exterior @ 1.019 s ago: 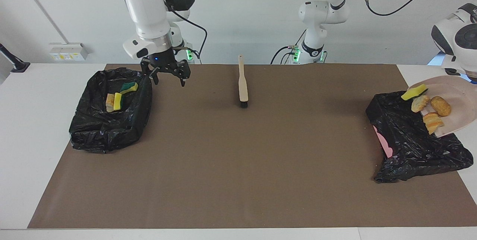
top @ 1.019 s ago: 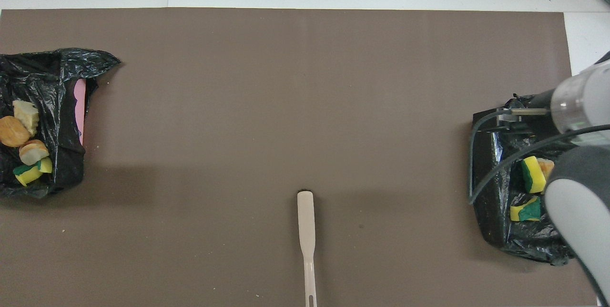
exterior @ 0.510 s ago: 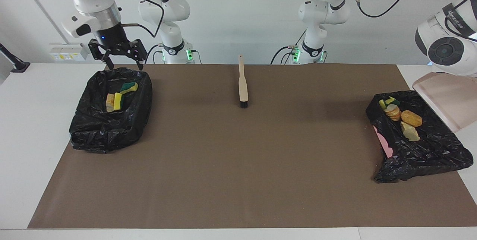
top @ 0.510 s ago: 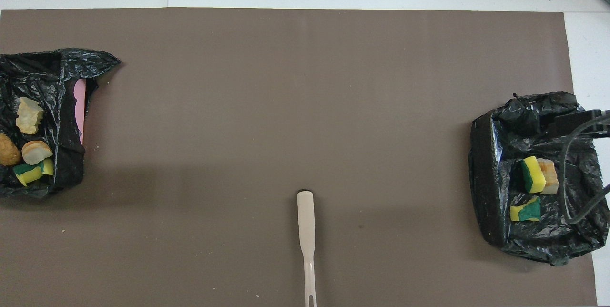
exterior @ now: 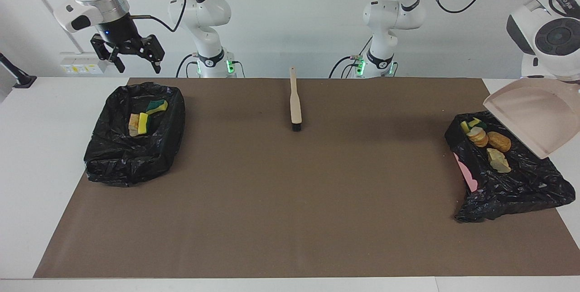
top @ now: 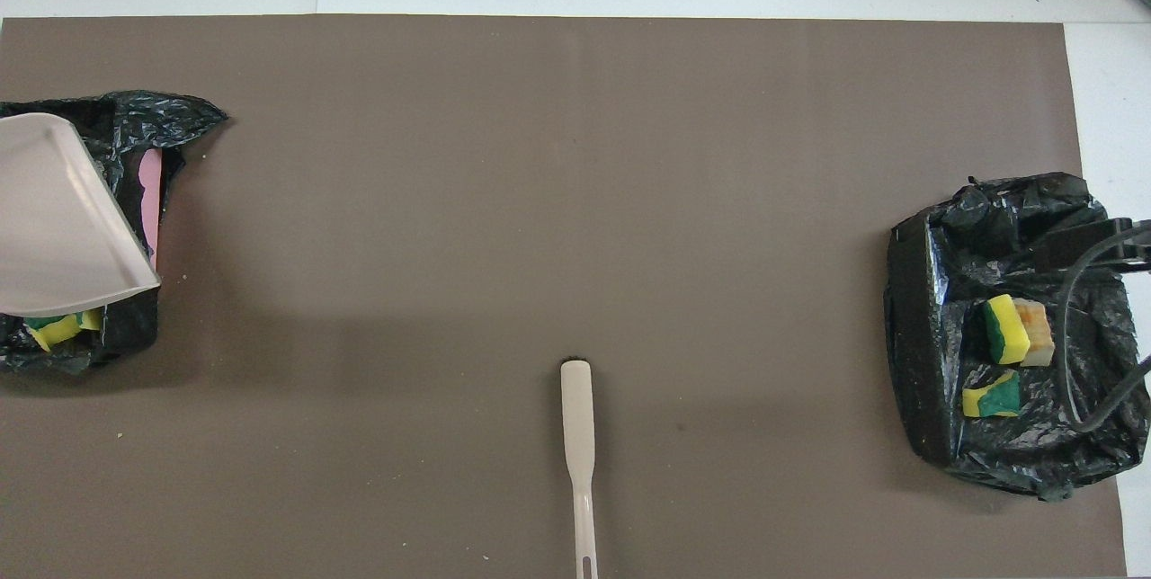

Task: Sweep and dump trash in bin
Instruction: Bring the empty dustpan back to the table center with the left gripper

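Note:
The beige dustpan (exterior: pixel 530 115) hangs tilted and empty over the black-bagged bin (exterior: pixel 512 192) at the left arm's end. It hangs under the left arm's wrist; the left gripper itself is hidden. In that bin lie trash pieces: bread chunks (exterior: pixel 498 141) and a yellow-green sponge (exterior: pixel 471 125). From overhead the dustpan (top: pixel 54 219) covers most of that bin, and one sponge (top: pixel 54 329) shows below it. My right gripper (exterior: pixel 138 63) hangs open and empty, high over the second bin (exterior: pixel 131 165), which holds sponge pieces (exterior: pixel 143 123).
A wooden brush (exterior: pixel 295 101) lies on the brown mat (exterior: pixel 290 201) midway between the arms' bases, handle toward the robots. Overhead, the second bin (top: pixel 917 291) holds sponges (top: pixel 1005 329) with a black cable across it. Small crumbs dot the mat.
The trash slid off the dustpan into the bin at the left arm's end, and the dustpan then swung over it. The right gripper rose and moved outward, over its bin.

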